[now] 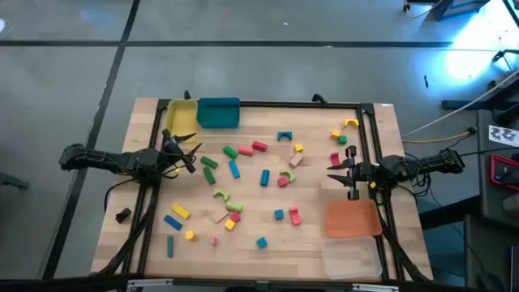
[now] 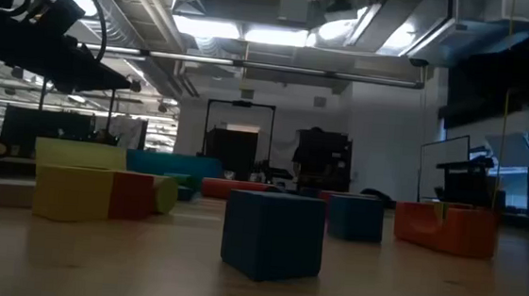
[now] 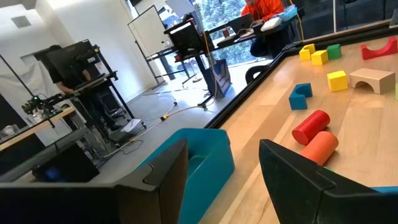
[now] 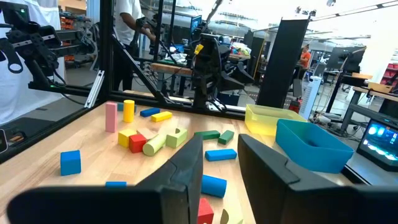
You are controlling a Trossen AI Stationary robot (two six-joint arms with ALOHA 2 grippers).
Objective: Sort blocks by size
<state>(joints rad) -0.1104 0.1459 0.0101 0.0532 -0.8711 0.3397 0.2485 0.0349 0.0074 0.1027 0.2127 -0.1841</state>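
Observation:
Several small blocks lie scattered flat on the wooden table: a red cylinder, a blue bar, a green bar, a yellow bar and others. My left gripper hovers open by the table's left side, near the yellow tray and the teal tray. Nothing lies between its fingers. My right gripper hovers by the right side, just beyond the orange tray. Its fingers stand a narrow gap apart, with nothing between them.
A clear tray sits at the near right corner. A dark raised frame borders the table. A black object lies outside the left rail. In the low view a blue cube stands close in front.

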